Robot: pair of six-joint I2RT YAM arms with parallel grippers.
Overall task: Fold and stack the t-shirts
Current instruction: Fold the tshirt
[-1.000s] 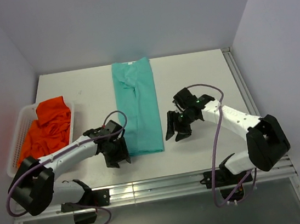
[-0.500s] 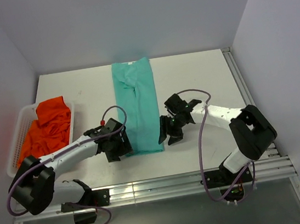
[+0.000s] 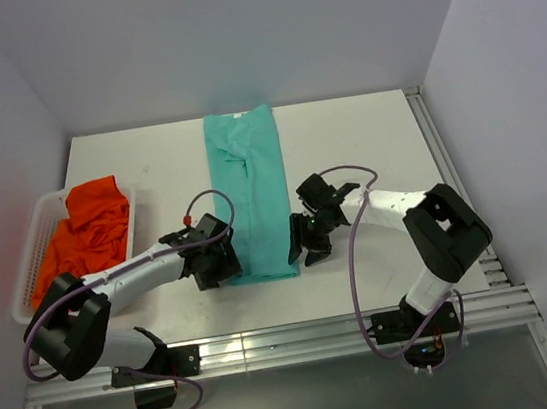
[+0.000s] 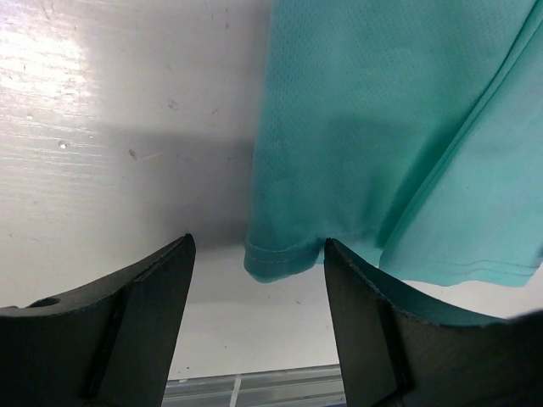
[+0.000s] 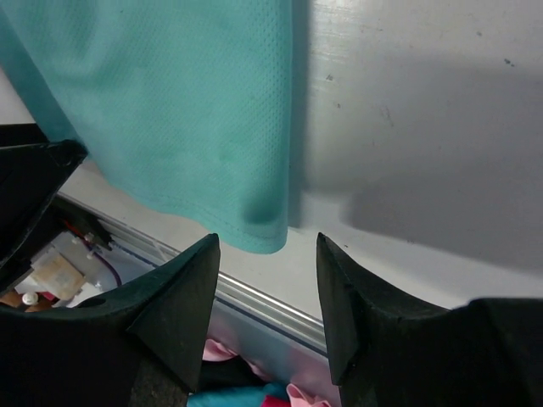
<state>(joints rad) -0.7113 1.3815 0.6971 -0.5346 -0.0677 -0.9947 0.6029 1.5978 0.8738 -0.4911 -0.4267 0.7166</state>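
A teal-green t-shirt (image 3: 250, 192) lies folded into a long narrow strip down the middle of the table, collar end at the back. My left gripper (image 3: 224, 271) is open at the strip's near left corner. In the left wrist view the hem corner (image 4: 280, 259) sits between the spread fingers (image 4: 144, 314), and my left gripper (image 4: 257, 248) holds nothing. My right gripper (image 3: 302, 255) is open at the near right corner. In the right wrist view the teal t-shirt (image 5: 212, 127) ends just ahead of my right gripper (image 5: 266, 243). Orange-red t-shirts (image 3: 86, 234) lie crumpled in the basket.
A white slatted basket (image 3: 31, 259) stands at the table's left edge. The table's front metal rail (image 3: 301, 334) runs just on the near side of both grippers. Walls close the table on the left, back and right.
The right gripper has moved left, up to the teal strip's near right corner. The left gripper has shifted toward the back at the near left corner. The t-shirt has not moved.
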